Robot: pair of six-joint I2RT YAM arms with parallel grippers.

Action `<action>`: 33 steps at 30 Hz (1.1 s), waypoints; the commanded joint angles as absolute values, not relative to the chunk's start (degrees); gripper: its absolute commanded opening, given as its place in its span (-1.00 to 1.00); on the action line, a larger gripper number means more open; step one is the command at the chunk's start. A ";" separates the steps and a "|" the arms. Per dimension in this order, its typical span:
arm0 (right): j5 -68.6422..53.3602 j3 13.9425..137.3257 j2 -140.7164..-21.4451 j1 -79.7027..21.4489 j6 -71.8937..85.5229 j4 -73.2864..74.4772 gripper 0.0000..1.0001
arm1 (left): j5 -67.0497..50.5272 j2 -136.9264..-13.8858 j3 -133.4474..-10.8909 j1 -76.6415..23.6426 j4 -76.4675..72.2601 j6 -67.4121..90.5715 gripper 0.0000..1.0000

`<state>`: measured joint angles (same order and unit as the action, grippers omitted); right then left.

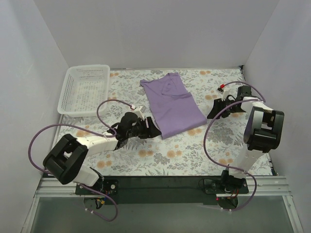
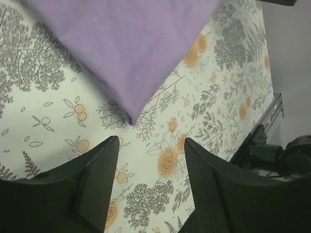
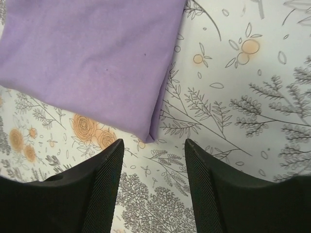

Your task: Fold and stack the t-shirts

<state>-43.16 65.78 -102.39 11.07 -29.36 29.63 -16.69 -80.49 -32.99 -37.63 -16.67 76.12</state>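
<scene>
The lavender-purple t-shirt lies folded lengthwise on the flowered tablecloth, neck end at the back. My left gripper is open and empty, low over the cloth just short of the shirt's near left corner. My right gripper is open and empty, just right of the shirt's near right corner. The shirt fills the top of the left wrist view and the upper left of the right wrist view. Neither gripper touches it.
A white mesh basket stands at the back left of the table. White walls close in the back and both sides. Purple cables loop from both arms. The table's metal front edge shows in the left wrist view.
</scene>
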 commanded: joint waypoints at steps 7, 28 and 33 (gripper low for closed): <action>-49.22 66.79 -108.18 10.46 -24.26 29.35 0.18 | -13.88 -91.74 -36.02 -38.14 -23.56 88.77 0.06; -52.65 68.56 -110.83 10.46 -25.14 30.76 -0.46 | -17.31 -99.84 -41.04 -38.14 -25.14 90.18 -0.40; -52.56 68.56 -110.39 10.63 -25.93 31.81 -0.79 | -18.98 -99.85 -39.91 -38.23 -26.45 91.05 -0.55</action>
